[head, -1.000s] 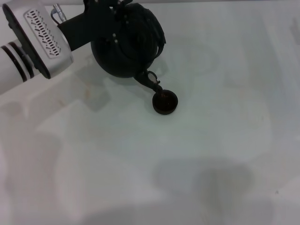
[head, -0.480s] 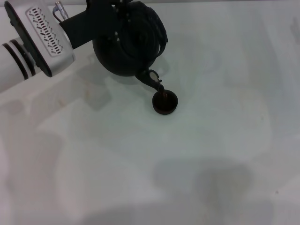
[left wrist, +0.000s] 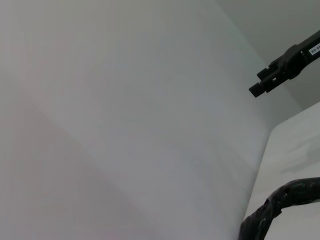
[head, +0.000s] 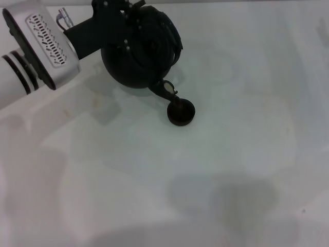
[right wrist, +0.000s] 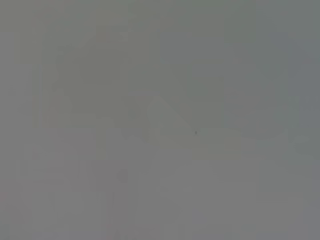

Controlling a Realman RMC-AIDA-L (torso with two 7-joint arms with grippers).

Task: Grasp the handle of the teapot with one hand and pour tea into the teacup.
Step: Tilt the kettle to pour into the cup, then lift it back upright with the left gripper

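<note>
My left gripper (head: 134,23) carried the teapot (head: 138,57) by its handle (head: 165,32), the black pot hanging tipped just below and in front of the gripper, clear of the white counter (head: 231,154). My own fingers were lost against the pot's black body, so I could not tell for certain how they stood, though the pot hanging tilted from my wrist suggested they were pinched on the hoop. The lean looked deliberate: it brought the short spout (head: 165,90) down and away from the gripper until its tip sat right over the near rim of the teacup (head: 181,112), the small black bowl resting on the counter just beyond the spout. I judged this to be the pour itself; whether tea was running, or how full the cup was, could not be made out. In my left wrist view only a curve of the wrapped handle (left wrist: 280,202) showed low against the pale counter, with my right gripper (left wrist: 287,65) higher up. My right gripper appeared nowhere else, its wrist view an even grey. The risk, as I read it, was the narrow cup: a small drift of the spout would put tea on the counter
</note>
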